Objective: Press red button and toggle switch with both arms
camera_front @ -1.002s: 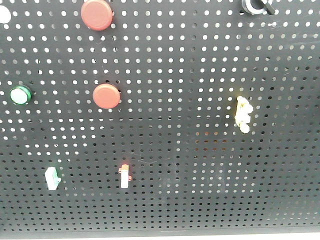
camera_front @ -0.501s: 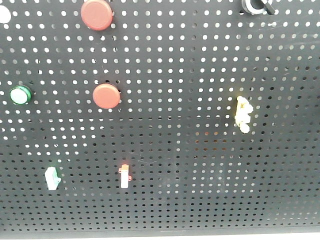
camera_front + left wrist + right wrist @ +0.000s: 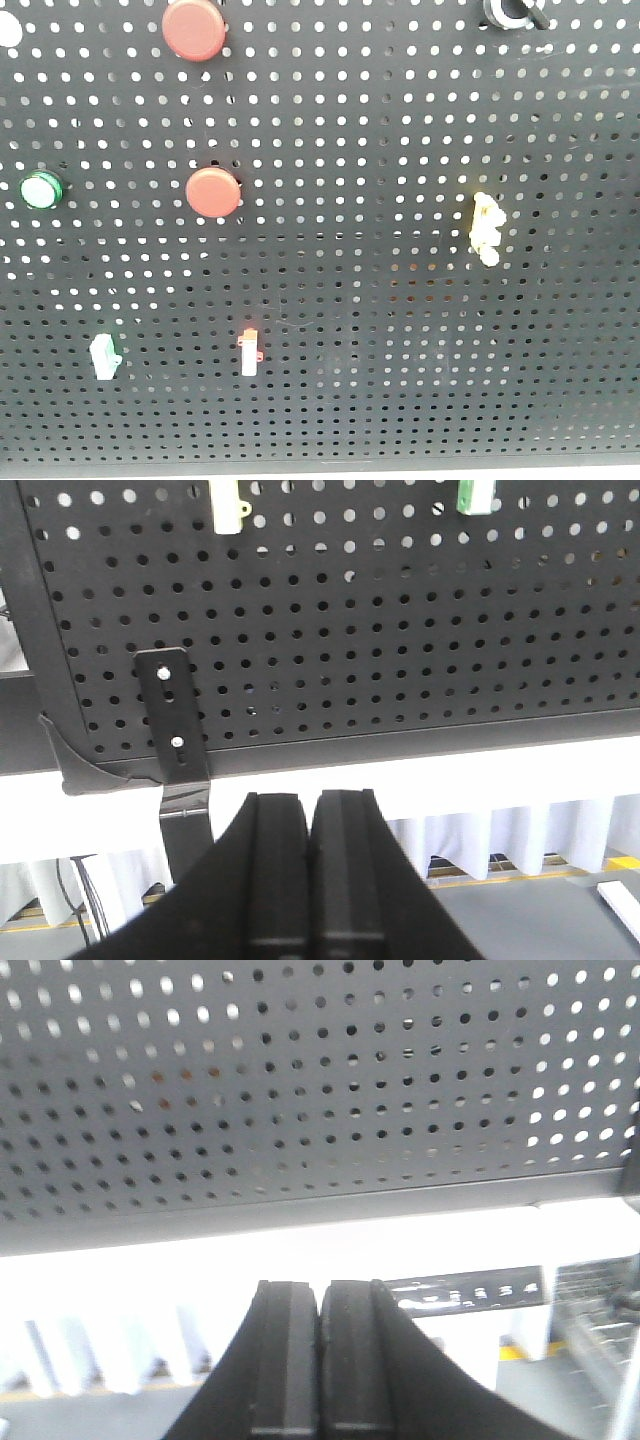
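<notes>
Two red buttons (image 3: 213,192) sit left of centre on the pegboard (image 3: 400,400), one above the other; which one you need, and which part is the toggle switch, I can't tell. Left gripper (image 3: 311,810) and right gripper (image 3: 320,1300) both sit below the board's lower edge, jaws pressed together, gripping nothing: closed tips suit poking.

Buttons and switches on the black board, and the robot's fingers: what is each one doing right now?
Upper red button: untouched.
Lower red button: untouched.
Green button: untouched.
Red-tipped switch: untouched.
Green switch: untouched.
Yellow switch: untouched.
Left gripper: fingers shut, empty.
Right gripper: fingers shut, empty.
</notes>
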Tool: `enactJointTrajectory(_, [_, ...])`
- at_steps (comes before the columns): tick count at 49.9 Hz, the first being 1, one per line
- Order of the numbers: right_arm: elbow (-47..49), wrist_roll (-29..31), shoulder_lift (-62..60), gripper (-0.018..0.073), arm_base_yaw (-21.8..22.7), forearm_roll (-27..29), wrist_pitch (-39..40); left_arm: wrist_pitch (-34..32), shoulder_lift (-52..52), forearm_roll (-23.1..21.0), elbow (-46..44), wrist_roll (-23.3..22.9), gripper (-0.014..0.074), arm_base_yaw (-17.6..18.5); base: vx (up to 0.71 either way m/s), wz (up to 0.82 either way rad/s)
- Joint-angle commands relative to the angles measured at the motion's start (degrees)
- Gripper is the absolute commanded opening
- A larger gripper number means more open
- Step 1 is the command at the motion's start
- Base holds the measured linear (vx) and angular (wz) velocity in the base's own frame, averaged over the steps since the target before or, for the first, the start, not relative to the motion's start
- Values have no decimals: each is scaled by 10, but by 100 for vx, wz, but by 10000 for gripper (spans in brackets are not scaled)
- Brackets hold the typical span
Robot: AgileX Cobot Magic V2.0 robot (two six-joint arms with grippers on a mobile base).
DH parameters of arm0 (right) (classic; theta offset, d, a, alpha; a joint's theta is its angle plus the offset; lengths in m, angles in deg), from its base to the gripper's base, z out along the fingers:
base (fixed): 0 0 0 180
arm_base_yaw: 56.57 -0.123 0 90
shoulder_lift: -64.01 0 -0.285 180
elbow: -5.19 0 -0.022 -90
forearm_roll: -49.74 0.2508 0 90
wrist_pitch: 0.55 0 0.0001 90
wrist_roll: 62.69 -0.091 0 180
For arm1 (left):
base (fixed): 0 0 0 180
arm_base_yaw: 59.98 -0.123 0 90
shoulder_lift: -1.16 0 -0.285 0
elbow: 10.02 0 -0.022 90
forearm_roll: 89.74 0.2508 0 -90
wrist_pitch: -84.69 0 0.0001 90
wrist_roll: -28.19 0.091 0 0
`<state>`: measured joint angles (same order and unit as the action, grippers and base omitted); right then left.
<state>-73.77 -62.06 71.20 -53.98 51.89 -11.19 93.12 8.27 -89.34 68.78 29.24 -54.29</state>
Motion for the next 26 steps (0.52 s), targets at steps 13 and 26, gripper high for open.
enactJointTrajectory(13, [-7,2,-10,-3,4,-22,45,-48,-9,0,20,-2,1,2,0,0])
enactJointTrajectory(26, [-7,2,-10,-3,4,-22,45,-48,-9,0,20,-2,1,2,0,0])
